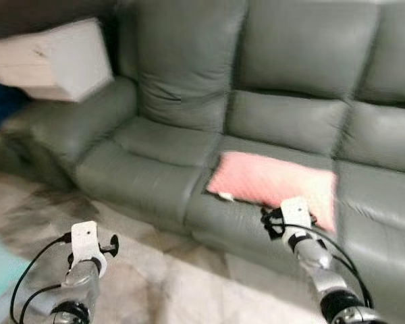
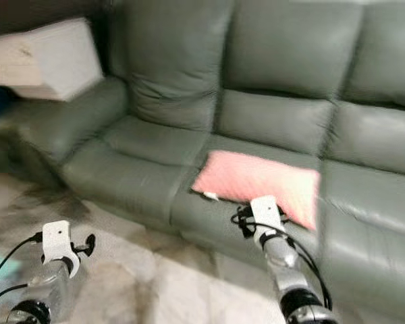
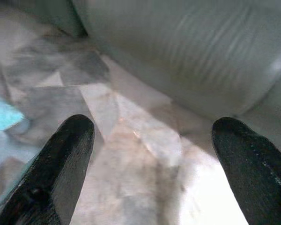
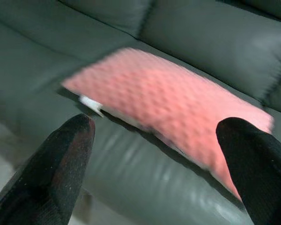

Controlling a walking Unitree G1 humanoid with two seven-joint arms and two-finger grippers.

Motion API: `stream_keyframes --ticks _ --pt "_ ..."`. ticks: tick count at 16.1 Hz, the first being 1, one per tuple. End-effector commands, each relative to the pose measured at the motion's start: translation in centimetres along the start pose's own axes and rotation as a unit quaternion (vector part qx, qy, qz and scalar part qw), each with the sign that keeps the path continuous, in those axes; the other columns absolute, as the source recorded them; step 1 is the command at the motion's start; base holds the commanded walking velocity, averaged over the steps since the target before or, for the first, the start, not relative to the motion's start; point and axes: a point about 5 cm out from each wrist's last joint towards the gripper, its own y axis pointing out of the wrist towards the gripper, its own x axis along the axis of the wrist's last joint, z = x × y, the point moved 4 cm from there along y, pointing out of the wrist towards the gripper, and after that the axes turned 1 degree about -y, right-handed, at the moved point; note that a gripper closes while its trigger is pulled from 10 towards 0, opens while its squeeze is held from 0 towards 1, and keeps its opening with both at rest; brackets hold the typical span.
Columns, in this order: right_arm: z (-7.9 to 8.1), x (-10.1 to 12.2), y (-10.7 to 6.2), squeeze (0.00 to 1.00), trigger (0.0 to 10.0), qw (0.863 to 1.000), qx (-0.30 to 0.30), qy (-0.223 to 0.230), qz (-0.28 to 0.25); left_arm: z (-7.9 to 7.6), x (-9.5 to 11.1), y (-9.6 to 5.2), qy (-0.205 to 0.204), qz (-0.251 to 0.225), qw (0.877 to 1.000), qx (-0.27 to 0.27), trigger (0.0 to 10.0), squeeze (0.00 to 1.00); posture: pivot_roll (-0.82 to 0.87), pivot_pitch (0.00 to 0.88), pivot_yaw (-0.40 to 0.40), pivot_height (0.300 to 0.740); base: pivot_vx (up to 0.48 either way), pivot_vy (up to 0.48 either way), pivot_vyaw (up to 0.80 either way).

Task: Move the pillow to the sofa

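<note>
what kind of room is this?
Likely a home living room: a grey leather sofa with a pink pillow on its seat, a marble-patterned floor, and a white box beside the armrest.

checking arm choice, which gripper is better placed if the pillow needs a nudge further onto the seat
Right. The right gripper is open facing the pink pillow on the sofa; the left gripper hangs over floor.

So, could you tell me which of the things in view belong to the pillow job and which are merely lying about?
Part of the job:
- pink pillow, lying on the sofa seat
- grey sofa
- right gripper, open, just short of the pillow
- left gripper, open, over the floor

Just lying about:
- white box above the sofa's arm
- marbled floor
</note>
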Motion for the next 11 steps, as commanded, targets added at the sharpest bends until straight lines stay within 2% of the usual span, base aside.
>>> stream_keyframes --ticks 1,6,11 --pt "-0.3 0.1 0.0 0.0 10.0 1.0 -0.002 -0.004 -0.002 0.2 0.1 0.0 0.004 0.0 1.0 0.004 10.0 0.0 -0.25 0.0 0.052 0.74 0.0 0.0 0.8" --pt "0.0 0.5 0.2 0.0 10.0 1.0 0.003 -0.007 -0.006 0.7 -0.6 -0.2 0.009 0.01 1.0 0.012 10.0 0.0 -0.24 0.0 0.043 0.74 0.0 0.0 0.8" --pt "1.7 1.6 0.9 0.0 10.0 0.999 0.033 0.0 -0.017 1.6 -0.3 -0.2 -0.007 -0.001 1.0 0.023 10.0 0.0 -0.17 0.0 0.002 0.74 0.0 0.0 0.77"
